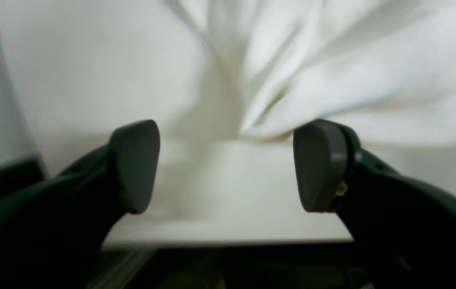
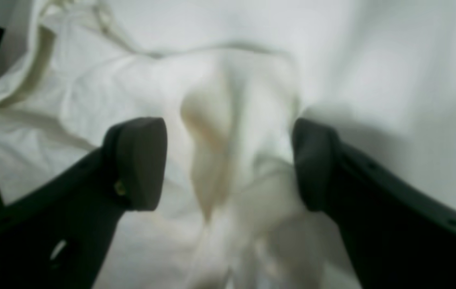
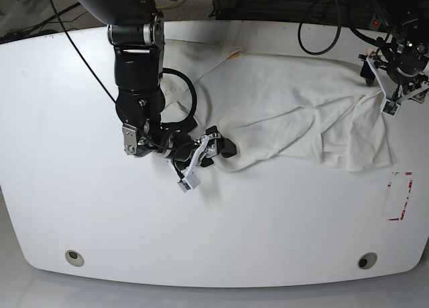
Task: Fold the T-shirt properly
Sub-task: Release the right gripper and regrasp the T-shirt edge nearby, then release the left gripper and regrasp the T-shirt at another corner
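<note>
**A:** What are you working on?

**B:** You have a white table [image 3: 221,234] with rounded corners. Two small round holes [image 3: 75,258] sit near its front edge.

**A:** What lies on it?

**B:** A crumpled white T-shirt [image 3: 288,114] is spread across the far right part. Nearer you than the shirt's right end, by the table's right edge, is a red-outlined rectangle [image 3: 398,195]. Left of the shirt, the surface is bare.
</note>
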